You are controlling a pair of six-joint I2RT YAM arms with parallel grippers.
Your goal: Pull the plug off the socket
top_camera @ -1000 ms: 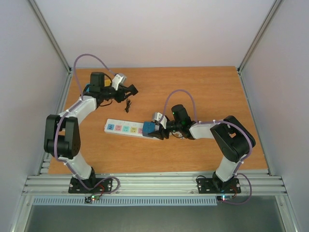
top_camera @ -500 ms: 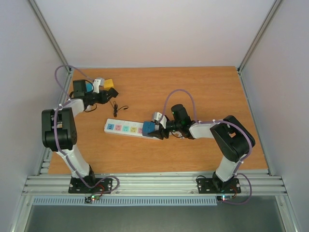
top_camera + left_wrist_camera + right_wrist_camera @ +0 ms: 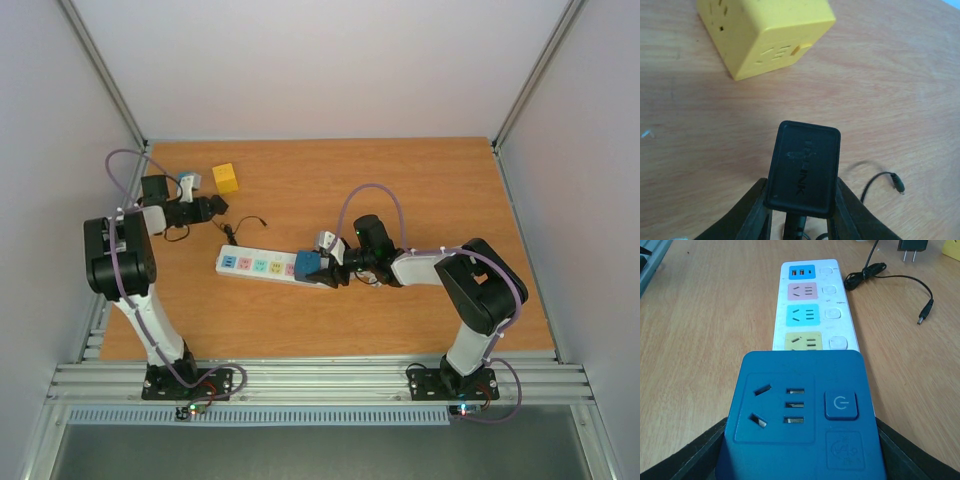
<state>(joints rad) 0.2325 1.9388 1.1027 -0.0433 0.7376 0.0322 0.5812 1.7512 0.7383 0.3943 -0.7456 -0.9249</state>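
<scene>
The socket is a long white power strip (image 3: 258, 266) with pastel outlet faces, also in the right wrist view (image 3: 812, 310). My right gripper (image 3: 314, 266) is shut on a dark blue adapter block (image 3: 800, 420) that sits on the strip's right end. My left gripper (image 3: 208, 208) is at the back left, well away from the strip, and is shut on a black plug (image 3: 802, 170). In the right wrist view the plug (image 3: 912, 246) shows with two bare prongs. Its thin black cord (image 3: 245, 225) trails on the table towards the strip.
A yellow cube socket (image 3: 226, 178) lies on the table just beyond my left gripper, and shows in the left wrist view (image 3: 765, 30). The cord's barrel tip (image 3: 897, 182) lies loose on the wood. Grey walls enclose the table on three sides.
My left arm has swung to the left with the black plug in it, dragging the cord along. The yellow cube has come into view. The right arm has not moved.
</scene>
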